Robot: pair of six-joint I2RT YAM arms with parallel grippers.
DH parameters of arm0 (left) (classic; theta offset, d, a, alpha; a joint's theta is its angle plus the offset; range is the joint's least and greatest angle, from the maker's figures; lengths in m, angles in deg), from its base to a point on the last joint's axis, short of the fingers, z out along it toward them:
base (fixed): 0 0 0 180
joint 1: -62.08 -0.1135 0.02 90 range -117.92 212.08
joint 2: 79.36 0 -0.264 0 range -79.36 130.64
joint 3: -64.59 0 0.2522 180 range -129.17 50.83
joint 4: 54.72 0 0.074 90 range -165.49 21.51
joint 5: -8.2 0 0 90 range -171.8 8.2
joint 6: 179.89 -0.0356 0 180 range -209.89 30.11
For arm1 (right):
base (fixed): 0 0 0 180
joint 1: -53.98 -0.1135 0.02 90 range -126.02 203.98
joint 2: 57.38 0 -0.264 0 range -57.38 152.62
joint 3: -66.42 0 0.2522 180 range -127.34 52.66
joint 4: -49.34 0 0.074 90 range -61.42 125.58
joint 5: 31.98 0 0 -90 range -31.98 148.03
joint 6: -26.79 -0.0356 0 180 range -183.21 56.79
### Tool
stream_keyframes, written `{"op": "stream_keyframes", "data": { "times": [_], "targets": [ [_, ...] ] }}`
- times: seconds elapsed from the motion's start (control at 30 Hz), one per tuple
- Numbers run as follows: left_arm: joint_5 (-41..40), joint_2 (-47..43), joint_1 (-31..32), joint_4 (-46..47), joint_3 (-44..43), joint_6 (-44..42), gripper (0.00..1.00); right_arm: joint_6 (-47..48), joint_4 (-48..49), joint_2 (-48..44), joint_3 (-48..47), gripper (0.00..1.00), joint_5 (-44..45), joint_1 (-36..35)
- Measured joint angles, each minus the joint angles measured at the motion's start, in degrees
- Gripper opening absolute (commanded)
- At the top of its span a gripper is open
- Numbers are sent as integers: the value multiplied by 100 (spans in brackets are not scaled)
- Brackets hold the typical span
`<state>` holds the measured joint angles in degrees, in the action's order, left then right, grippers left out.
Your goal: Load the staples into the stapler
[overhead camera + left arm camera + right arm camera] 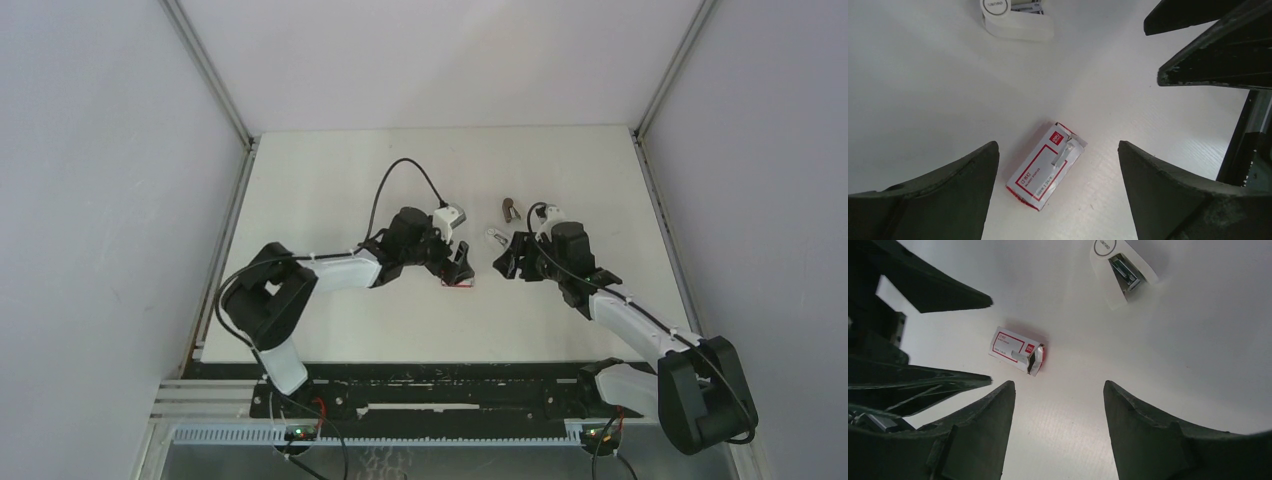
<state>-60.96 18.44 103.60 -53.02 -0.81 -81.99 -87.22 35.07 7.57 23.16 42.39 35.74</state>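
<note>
The stapler (pixel 494 237) is small and white, and lies on the table between and just behind my two grippers. It shows at the top of the left wrist view (pixel 1015 22), and in the right wrist view (pixel 1123 270) its dark metal inside is exposed. My left gripper (pixel 1057 146) hangs open above a red-and-white box sleeve (pixel 1045 167), touching nothing. My right gripper (pixel 1059 385) is open over bare table. The sleeve's torn end (pixel 1035 359) looks dark inside. No staples show clearly in any view.
A small dark grey-brown thing (pixel 510 208) lies just behind the stapler; it is too small to tell what it is. The two grippers (pixel 460 265) (pixel 505 262) face each other a short gap apart. Grey walls close in the table (pixel 330 180) on three sides.
</note>
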Motion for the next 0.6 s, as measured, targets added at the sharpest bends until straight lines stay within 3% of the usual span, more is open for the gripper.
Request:
{"op": "stream_keyframes", "data": {
  "times": [0.23,0.6],
  "targets": [
    [240,678,0,7,-136,2,91,-63,101,-2,22,65,-127,42],
    [332,675,81,-79,-9,-7,89,-168,127,7,55,63,-179,153]
  ]
}}
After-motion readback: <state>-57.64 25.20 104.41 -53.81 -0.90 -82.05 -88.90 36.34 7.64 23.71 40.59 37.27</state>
